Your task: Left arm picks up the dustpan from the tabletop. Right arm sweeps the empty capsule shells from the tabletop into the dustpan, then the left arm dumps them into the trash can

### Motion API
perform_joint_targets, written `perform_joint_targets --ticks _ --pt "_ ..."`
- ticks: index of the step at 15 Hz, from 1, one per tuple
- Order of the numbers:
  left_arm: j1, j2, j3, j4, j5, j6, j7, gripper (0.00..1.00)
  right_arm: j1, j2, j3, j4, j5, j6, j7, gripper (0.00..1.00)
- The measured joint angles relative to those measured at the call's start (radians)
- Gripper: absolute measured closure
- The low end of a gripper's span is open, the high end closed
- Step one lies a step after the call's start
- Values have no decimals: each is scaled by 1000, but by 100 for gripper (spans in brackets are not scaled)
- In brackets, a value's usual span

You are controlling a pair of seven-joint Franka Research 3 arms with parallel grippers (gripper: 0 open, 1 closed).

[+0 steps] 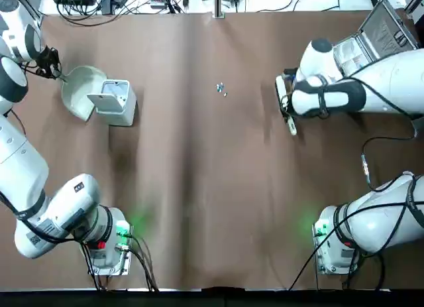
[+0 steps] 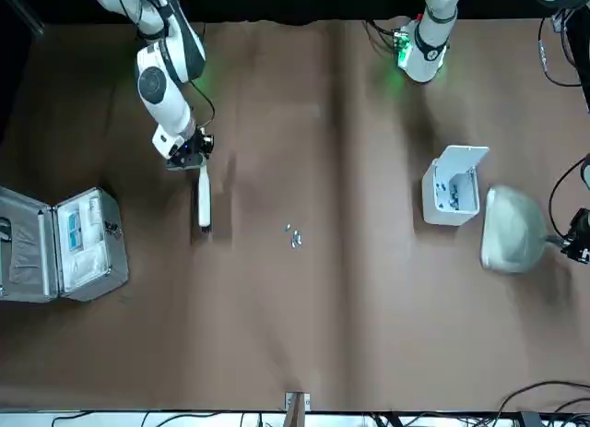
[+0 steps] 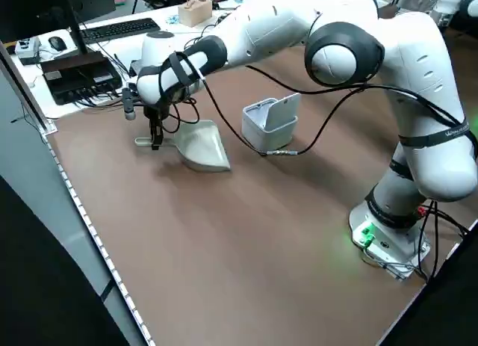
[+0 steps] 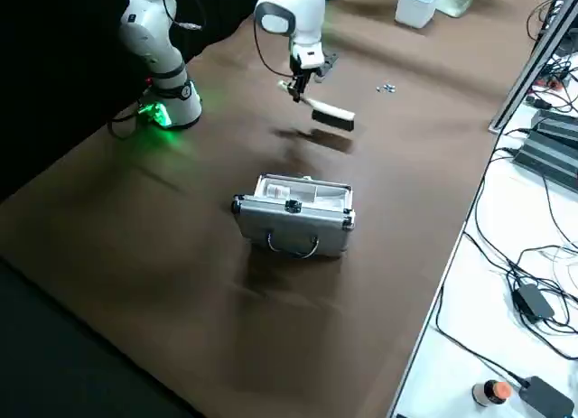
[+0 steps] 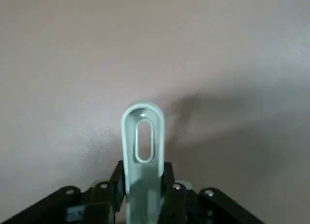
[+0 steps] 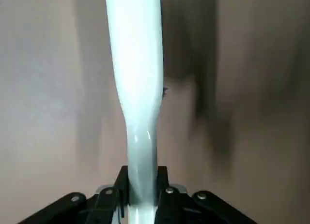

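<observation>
My left gripper (image 1: pixel 51 63) is shut on the thin handle (image 5: pixel 143 137) of the off-white dustpan (image 1: pixel 79 91). The dustpan sits low at the tabletop's far left, right beside the trash can (image 1: pixel 114 103). The pale-grey can (image 2: pixel 452 189) has its flap up and small bluish bits inside. The empty capsule shells (image 1: pixel 222 89) lie in a tiny cluster mid-table, also seen in the front view (image 2: pixel 293 235). My right gripper (image 1: pixel 286 100) is shut on a white brush (image 2: pixel 203 204), held above the table to the right of the shells.
An open silver metal case (image 1: pixel 377 36) lies at the far right, behind the right arm. Both arm bases (image 1: pixel 109 244) glow green at the near edge. Cables and a keyboard lie beyond the table's far edge.
</observation>
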Motion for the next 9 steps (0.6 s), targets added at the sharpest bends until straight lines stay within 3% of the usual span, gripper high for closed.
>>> perform_joint_targets --ticks 3,9 --pt "0 -2 0 -2 0 0 0 67 -3 0 -1 54 0 -26 16 74" --pt "0 -35 -24 -1 0 2 -23 67 -3 12 -1 92 0 -28 35 74"
